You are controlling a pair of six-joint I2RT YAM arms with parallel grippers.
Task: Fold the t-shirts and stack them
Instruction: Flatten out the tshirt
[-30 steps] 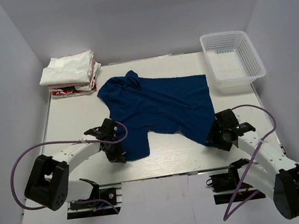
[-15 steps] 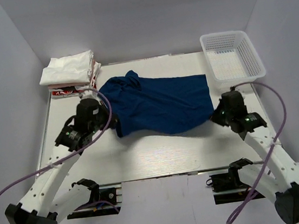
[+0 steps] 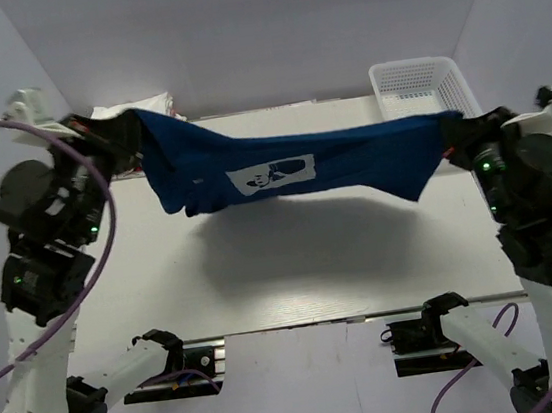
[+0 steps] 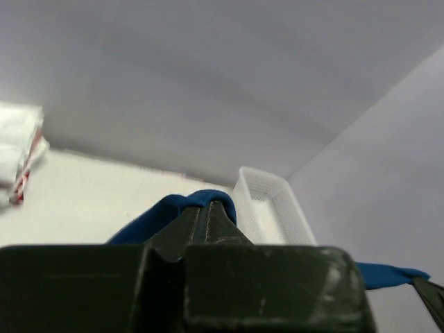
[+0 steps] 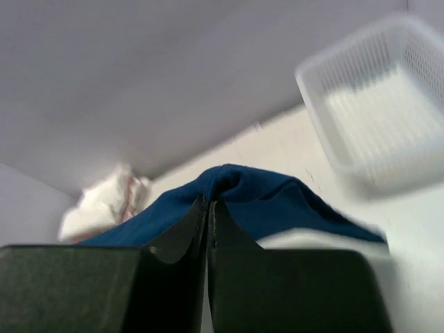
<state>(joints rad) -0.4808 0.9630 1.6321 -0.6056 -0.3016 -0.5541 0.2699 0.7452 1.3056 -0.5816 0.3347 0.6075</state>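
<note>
No legible txt; white mark (image 3: 270, 176) on navy t-shirt (image 3: 375, 152) unreadable

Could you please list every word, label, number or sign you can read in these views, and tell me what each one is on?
No text can be read in any view.
White patch on the navy t-shirt: a dark graphic, too small to read as words.
Red print on the folded shirts: only an edge shows, unreadable.
White basket: no label visible.

Navy t-shirt (image 3: 292, 169) hung stretched in air, white chest mark showing, ends pinched in left fingers (image 4: 187, 229) and right fingers (image 5: 184, 232). Folded white t-shirts (image 4: 17, 139) lay beyond left fingers.
</note>
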